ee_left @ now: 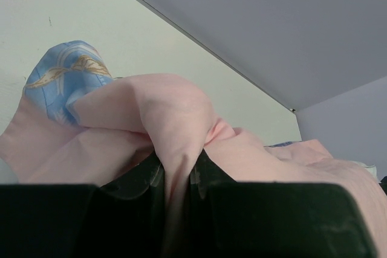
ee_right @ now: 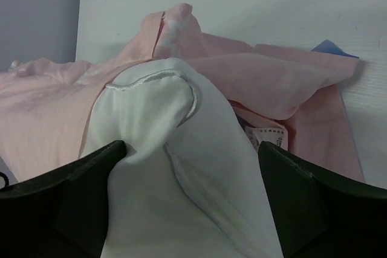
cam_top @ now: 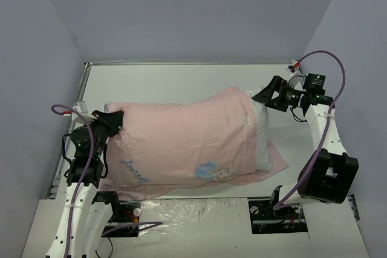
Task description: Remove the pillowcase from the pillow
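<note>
nearest the arm bases, the pillowcase [cam_top: 181, 149] lay pink side up across the white table [cam_top: 181, 80], with its loose near hem spread flat and a small blue print close to that edge. the pillow [cam_top: 261, 140] sat mostly inside it, and only its white right end showed at the sack's open mouth.

a little farther in, at the sack's left end, the left gripper [cam_top: 112, 120] had its jaws drawn narrow. in the left wrist view its dark fingers [ee_left: 136, 191] pinched a raised fold of pink cloth, and a patch of the blue side showed behind that fold.

farther still, at the pillow's far right corner, the right gripper [cam_top: 266, 93] stood with its jaws wide apart. in the right wrist view the plump white corner filled the gap and touched both fingers [ee_right: 66, 203]. whether they squeezed it, i could not tell. a small printed tag [ee_right: 269, 134] peeked out just beside the pillow, against the pink cloth.
</note>
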